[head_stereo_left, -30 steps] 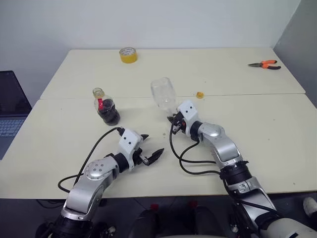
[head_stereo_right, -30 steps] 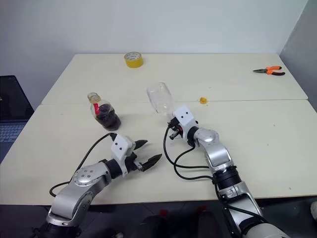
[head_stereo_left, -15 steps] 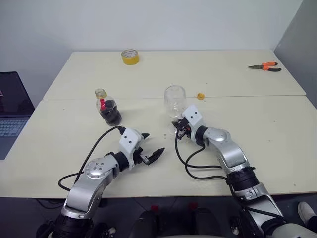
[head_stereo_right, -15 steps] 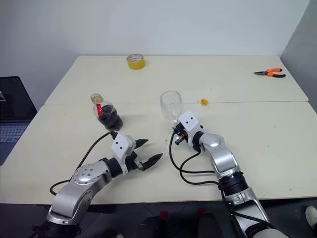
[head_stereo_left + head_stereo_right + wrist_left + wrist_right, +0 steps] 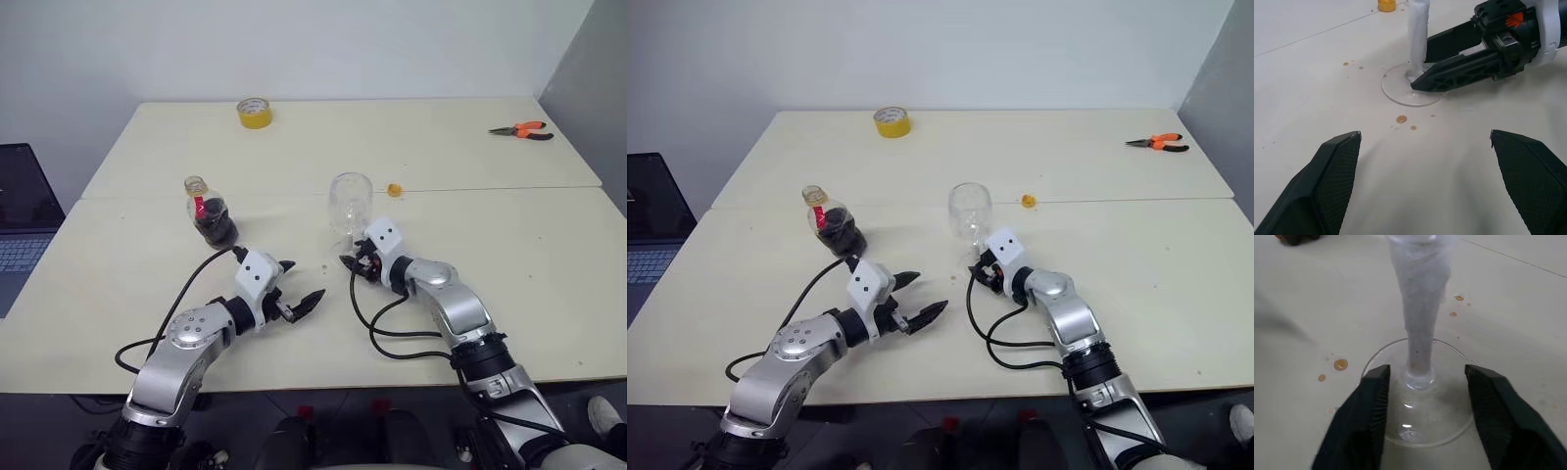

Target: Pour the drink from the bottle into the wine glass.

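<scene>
The wine glass stands upright and empty on the table, its round foot flat on the surface. My right gripper is open, one finger on each side of the stem, with a gap between each finger and the stem. The bottle stands uncapped to the left, with the dark drink in its lower half. Its yellow cap lies behind the glass. My left gripper is open and holds nothing, low over the table, in front of the bottle and left of the glass.
A yellow tape roll sits at the back and orange pliers at the far right. A laptop is off the table's left edge. Small brown drops spot the table near the glass foot.
The wine glass, held tilted above the table a second ago, now stands upright on it. My right gripper came down with it and opened off the stem. The left arm kept still.
</scene>
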